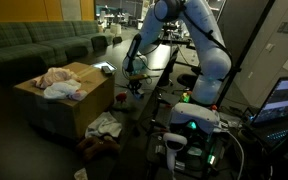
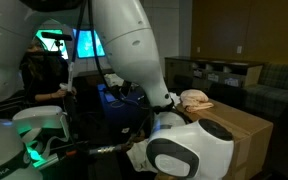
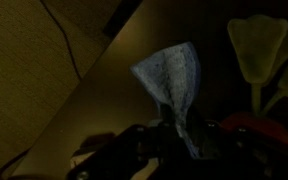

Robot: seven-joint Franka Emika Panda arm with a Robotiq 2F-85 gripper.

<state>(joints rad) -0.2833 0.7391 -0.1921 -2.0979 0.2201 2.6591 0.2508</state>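
Looking at an exterior view, you see the black gripper [image 1: 134,72] hanging at three o'clock of the brown cardboard box [image 1: 69,100] heaped with pale clothes [image 1: 59,82]. In the wrist view its jaws pinch the low end of a pale blue crumpled cloth [image 3: 172,75] at six o'clock. Grip firmly and move slowly, clear of the box's edge.

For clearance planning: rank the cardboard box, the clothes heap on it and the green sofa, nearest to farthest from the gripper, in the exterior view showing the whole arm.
1. Cardboard box: beside the gripper, jaws shut on a cloth.
2. Clothes heap: on the box top, farther across.
3. Green sofa: along the back, farthest.
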